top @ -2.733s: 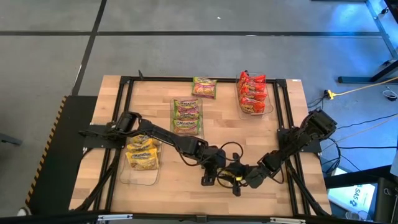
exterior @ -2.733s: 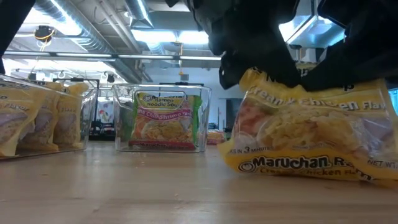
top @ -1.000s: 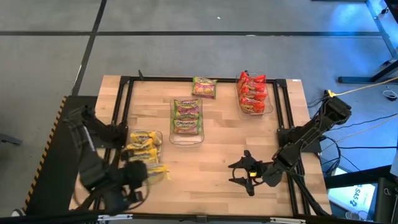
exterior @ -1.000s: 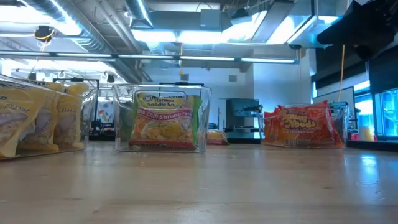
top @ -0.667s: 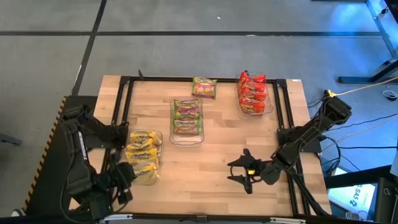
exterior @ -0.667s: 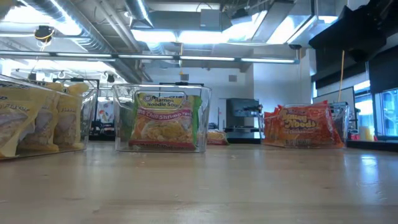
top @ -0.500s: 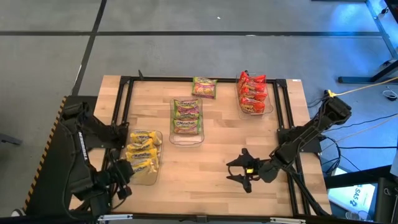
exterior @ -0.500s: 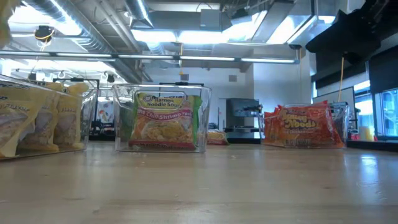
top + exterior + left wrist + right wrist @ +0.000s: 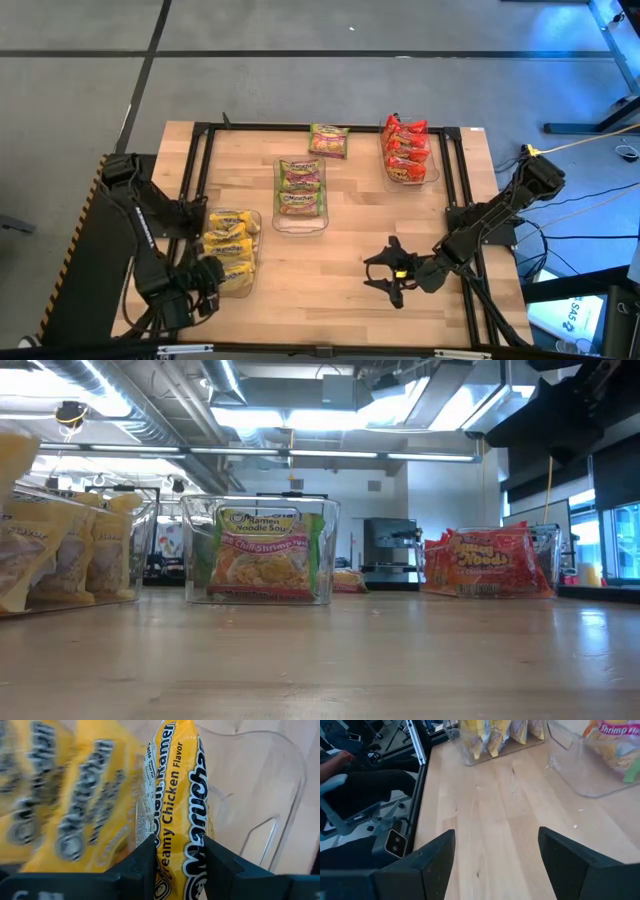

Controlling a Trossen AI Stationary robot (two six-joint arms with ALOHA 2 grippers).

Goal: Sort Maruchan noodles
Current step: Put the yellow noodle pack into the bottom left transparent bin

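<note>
Three bins (image 9: 232,250): left gripper (image 9: 178,862) clamps yellow packet (image 9: 182,795) there, visible clearly in its wrist view; right gripper (image 9: 385,278) spread, empty.

Wooden table (image 9: 340,250) — clear bins (image 9: 300,226).

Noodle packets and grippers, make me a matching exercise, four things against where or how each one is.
Things:
1. red packets
2. lone green packet
3. left gripper
4. right gripper

States:
A. open over bare wood
B. shut on a yellow packet at the left bin
C. loose on the table, outside any bin
D. stacked in the right bin

Pairs: 1-D, 2-C, 3-B, 4-A
</note>
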